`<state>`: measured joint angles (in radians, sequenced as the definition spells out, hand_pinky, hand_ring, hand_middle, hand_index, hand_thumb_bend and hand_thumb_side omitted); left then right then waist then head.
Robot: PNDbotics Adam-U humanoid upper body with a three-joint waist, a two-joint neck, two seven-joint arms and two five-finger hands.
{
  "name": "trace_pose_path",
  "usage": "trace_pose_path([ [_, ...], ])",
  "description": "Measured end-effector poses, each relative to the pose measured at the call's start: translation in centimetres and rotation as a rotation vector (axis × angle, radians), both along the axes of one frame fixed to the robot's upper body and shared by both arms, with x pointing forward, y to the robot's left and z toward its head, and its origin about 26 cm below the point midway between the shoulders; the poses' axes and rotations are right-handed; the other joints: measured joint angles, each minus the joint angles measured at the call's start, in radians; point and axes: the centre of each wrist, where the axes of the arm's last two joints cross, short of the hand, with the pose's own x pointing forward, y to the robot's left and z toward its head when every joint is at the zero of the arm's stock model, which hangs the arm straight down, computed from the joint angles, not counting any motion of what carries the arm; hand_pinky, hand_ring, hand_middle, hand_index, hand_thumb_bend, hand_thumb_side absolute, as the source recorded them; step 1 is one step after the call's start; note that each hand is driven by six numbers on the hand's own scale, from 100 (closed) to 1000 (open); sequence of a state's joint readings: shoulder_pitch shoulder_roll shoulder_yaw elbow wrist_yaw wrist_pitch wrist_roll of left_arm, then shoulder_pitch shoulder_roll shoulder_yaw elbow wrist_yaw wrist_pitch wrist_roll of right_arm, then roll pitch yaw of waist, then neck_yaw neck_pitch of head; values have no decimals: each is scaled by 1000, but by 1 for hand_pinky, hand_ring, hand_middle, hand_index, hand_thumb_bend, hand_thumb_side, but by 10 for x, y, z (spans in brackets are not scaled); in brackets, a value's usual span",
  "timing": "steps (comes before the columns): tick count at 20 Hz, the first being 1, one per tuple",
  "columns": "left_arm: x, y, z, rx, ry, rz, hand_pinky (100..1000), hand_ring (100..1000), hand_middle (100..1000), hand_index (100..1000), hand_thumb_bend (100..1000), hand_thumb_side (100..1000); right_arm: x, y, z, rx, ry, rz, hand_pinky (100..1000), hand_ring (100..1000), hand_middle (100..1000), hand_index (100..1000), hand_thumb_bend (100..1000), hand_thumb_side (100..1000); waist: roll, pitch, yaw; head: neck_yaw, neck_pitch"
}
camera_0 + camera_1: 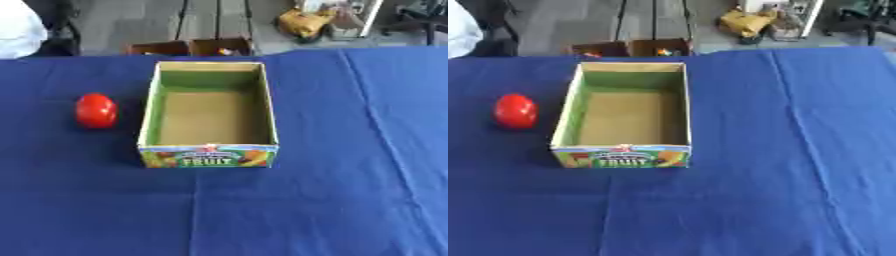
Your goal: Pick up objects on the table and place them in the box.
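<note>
A round red object [95, 110], like a tomato, lies on the blue cloth to the left of the box. The open cardboard box [147, 115] stands in the middle of the table; it has green inner walls, a brown floor with nothing in it, and a front panel printed with the word FRUIT [208, 157]. Neither of my hands shows in either view.
The blue tablecloth [332, 200] covers the whole table, with a crease running down its right side. Past the far edge lie brown boxes [188, 47] on the floor, a yellow bag [302, 22] and a white shape [17, 30] at the upper left.
</note>
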<state>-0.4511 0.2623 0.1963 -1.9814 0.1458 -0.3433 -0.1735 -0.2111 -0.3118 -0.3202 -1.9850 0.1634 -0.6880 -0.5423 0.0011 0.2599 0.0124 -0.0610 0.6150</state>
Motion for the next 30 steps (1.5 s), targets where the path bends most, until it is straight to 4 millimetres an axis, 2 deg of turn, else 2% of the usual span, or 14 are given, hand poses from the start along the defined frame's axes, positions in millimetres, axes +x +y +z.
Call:
trace_pose_path([
  [7, 0, 1, 0, -3, -2, 7, 580, 750, 766, 948, 100, 881, 0, 0, 0, -1, 0, 1, 693, 778, 606, 806, 100, 851, 0, 1, 1, 0, 0],
  [10, 0, 2, 0, -9, 4, 14, 580, 753, 766, 954, 100, 915, 0, 0, 0, -1, 0, 1, 693, 779, 606, 806, 100, 850, 0, 1, 2, 0, 0],
  [13, -1, 7, 2, -21, 13, 76, 584, 762, 772, 961, 100, 901, 0, 0, 0, -2, 1, 0, 693, 780, 605, 807, 100, 850, 0, 1, 5, 0, 0],
  [16, -3, 15, 8, 42, 3, 188, 604, 797, 809, 993, 100, 881, 0, 0, 0, -3, 5, 0, 694, 781, 604, 807, 100, 846, 3, 0, 6, 1, 0],
  [19, -6, 23, 19, 154, -18, 308, 634, 829, 839, 1000, 100, 849, 0, 0, 0, -3, 7, -1, 694, 781, 605, 807, 100, 847, 5, -2, 6, 1, 0],
  [22, -5, 30, 32, 303, -56, 419, 717, 886, 890, 1000, 100, 803, -1, 0, -1, -3, 11, -1, 694, 780, 605, 807, 100, 847, 8, -7, 1, 1, 0],
  [27, 13, 48, 43, 666, -80, 553, 807, 923, 904, 1000, 100, 755, -1, 0, -2, -1, 17, 3, 694, 780, 605, 807, 100, 849, 9, -11, -8, 7, 0],
  [30, 26, 63, 49, 904, -75, 602, 931, 959, 917, 1000, 100, 734, -1, 1, -3, -1, 21, 10, 694, 780, 605, 807, 100, 850, 10, -13, -14, 11, 0],
])
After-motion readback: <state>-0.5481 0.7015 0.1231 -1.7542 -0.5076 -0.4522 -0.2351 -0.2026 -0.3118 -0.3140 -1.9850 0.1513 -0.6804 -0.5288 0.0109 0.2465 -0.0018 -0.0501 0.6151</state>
